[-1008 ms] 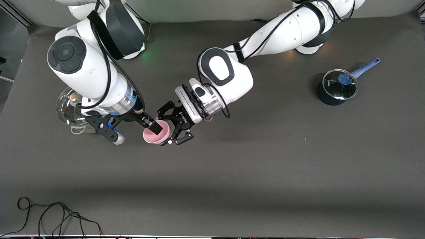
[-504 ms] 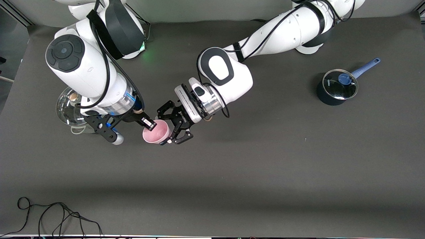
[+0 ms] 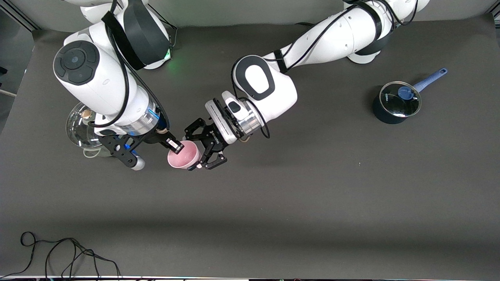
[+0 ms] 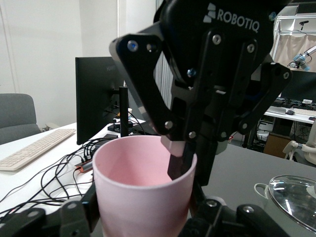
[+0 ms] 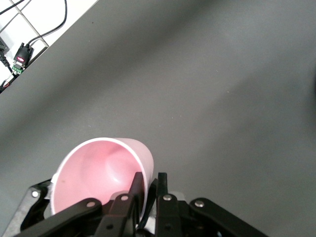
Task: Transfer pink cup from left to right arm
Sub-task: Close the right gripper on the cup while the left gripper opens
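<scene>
Pink cup (image 3: 183, 155): I see it held off the table (image 3: 312, 195), at about 9 o'clock from the table's middle, mouth tilted toward the front camera.
Left gripper (image 3: 195, 150): claw clamped around the cup's body from the cup's 3 o'clock.
Right gripper (image 3: 176, 146): fingers pinched on the cup's rim at its 10 o'clock, one finger inside the mouth.
Blue-handled pot (image 3: 394, 103): at 2 o'clock, lidded.

Robot arms: 2
Hands: 2, left hand (image 3: 206, 151) and right hand (image 3: 172, 145)
Pink cup (image 3: 183, 154): 1
Blue saucepan (image 3: 395, 102) with glass lid: 1
White pot with glass lid (image 3: 80, 125): 1
Black cable (image 3: 58, 255): 1
</scene>
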Available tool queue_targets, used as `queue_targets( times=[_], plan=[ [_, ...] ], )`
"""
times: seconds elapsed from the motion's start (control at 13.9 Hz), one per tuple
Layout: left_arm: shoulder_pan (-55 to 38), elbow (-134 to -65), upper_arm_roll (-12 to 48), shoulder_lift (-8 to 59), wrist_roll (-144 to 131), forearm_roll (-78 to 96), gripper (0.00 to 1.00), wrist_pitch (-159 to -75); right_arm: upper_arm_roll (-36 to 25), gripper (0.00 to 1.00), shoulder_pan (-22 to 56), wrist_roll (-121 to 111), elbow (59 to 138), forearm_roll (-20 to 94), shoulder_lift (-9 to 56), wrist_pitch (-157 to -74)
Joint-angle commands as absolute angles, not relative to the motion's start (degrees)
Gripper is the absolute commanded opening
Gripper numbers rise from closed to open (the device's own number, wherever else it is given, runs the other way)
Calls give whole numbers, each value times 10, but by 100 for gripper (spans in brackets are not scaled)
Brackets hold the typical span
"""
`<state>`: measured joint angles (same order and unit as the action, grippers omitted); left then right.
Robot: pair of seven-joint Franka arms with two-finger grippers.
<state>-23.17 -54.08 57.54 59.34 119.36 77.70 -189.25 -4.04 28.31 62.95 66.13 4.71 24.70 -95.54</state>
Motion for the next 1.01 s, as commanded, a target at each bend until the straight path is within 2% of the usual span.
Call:
queue_targets(
  times=[0.0,0.29,0.5,0.94],
  plan=[
    [-236,-536,563,577,1166,765,100,-1894,-45,0,284,630,644,49,255,-953],
    [-207,-547,562,573,1168,759,100,-1885,-56,0,263,606,640,43,260,-978],
    [-146,-624,562,550,1170,729,100,-1865,-58,0,230,568,622,33,265,-980],
    [-11,-761,562,498,1169,666,100,-1722,-58,0,133,477,610,26,271,-996]
  ],
)
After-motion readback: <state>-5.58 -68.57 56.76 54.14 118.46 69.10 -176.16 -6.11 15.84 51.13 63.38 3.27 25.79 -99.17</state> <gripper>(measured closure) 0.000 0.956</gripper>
